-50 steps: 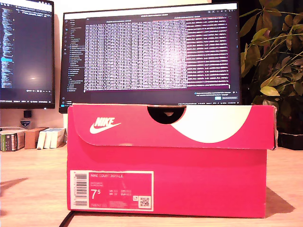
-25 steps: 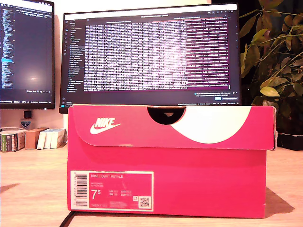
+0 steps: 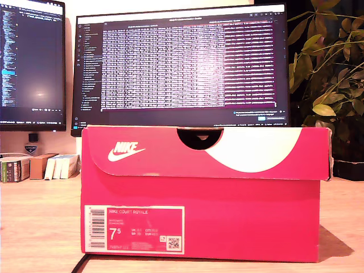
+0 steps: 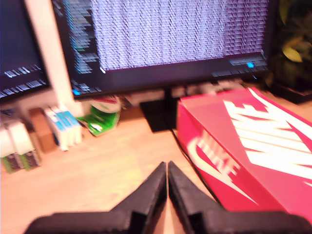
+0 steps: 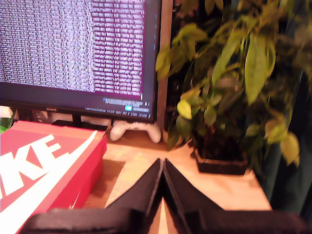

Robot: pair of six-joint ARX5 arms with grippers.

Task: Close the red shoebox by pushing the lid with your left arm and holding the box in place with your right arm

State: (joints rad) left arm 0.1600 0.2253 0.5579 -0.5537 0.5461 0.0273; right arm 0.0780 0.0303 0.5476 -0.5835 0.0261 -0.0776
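The red shoebox (image 3: 199, 216) stands on the wooden table and fills the middle of the exterior view. Its lid (image 3: 199, 151) lies down flat over the box, with the front flap overlapping the front wall. No arm or gripper shows in the exterior view. In the first wrist view my first gripper (image 4: 167, 168) is shut with nothing in it, above bare table beside the shoebox (image 4: 243, 141) and apart from it. My second gripper (image 5: 162, 163) is also shut and holds nothing, hovering off the other end of the shoebox (image 5: 44, 165).
Two lit monitors (image 3: 182, 62) stand behind the box. A potted plant (image 3: 330, 74) is at the exterior view's right, small books (image 3: 40, 166) at its left. A white game controller (image 5: 135, 130) lies under the monitor near the plant pot (image 5: 222, 163). A dark cable (image 3: 79, 264) runs by the box.
A faint shadow on the table at the exterior view's left has faded away. The box and lid have not moved.
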